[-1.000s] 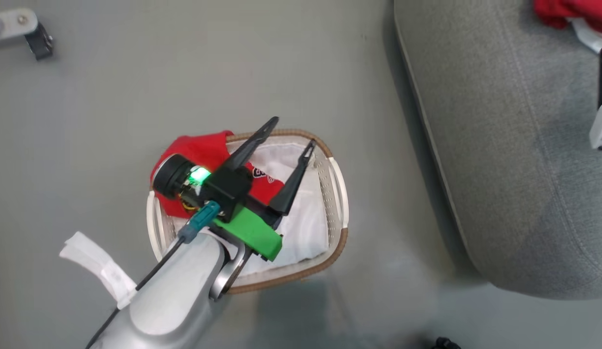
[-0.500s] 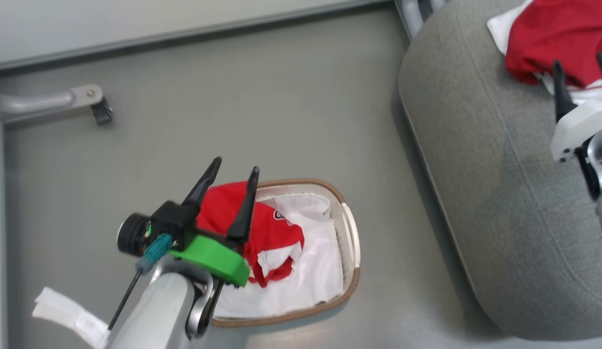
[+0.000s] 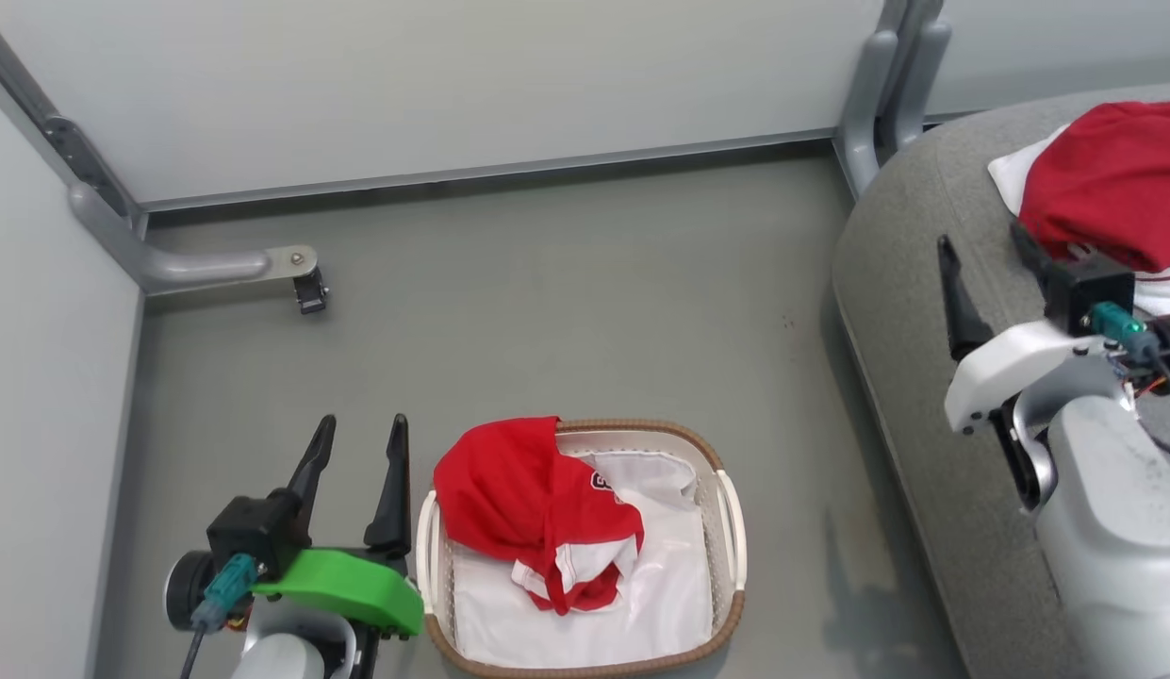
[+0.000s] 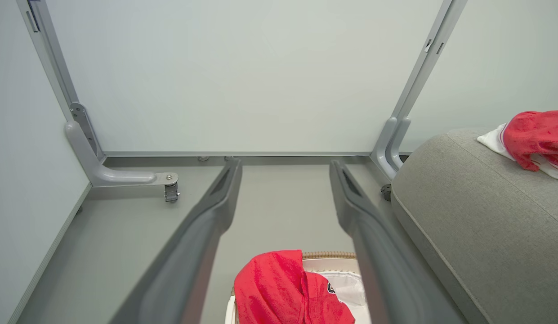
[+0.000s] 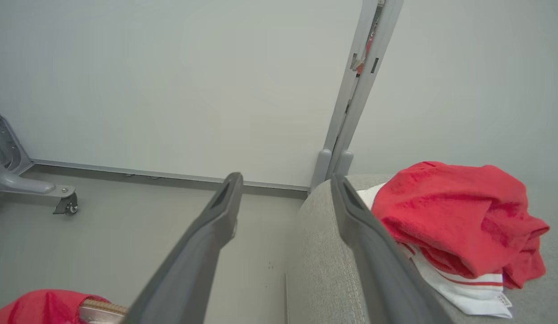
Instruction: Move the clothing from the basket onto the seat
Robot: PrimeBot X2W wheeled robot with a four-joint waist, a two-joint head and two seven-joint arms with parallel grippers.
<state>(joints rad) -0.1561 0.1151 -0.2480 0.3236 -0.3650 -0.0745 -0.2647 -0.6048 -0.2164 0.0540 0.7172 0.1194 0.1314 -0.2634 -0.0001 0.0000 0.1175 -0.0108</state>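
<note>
One red garment (image 3: 537,514) with white panels lies in the white basket (image 3: 728,528), draped over its left rim; it also appears as the red garment (image 4: 287,292) between the left fingers' bases. A second red garment (image 3: 1103,184) rests on the grey seat (image 3: 914,311), seen too as the red garment (image 5: 454,216) and red garment (image 4: 537,135). My left gripper (image 3: 358,429) stands open and empty just left of the basket. My right gripper (image 3: 985,236) is open and empty over the seat, beside the garment there.
Pale walls with grey frame posts (image 3: 886,85) close the back and left. A grey caster leg (image 3: 264,269) juts onto the grey floor (image 3: 585,311) at the back left. The seat's rounded edge lies right of the basket.
The head camera has tilted up, bringing walls into view. My left gripper has drawn back from over the basket to its left side, empty. The right gripper now stands beside the garment on the seat.
</note>
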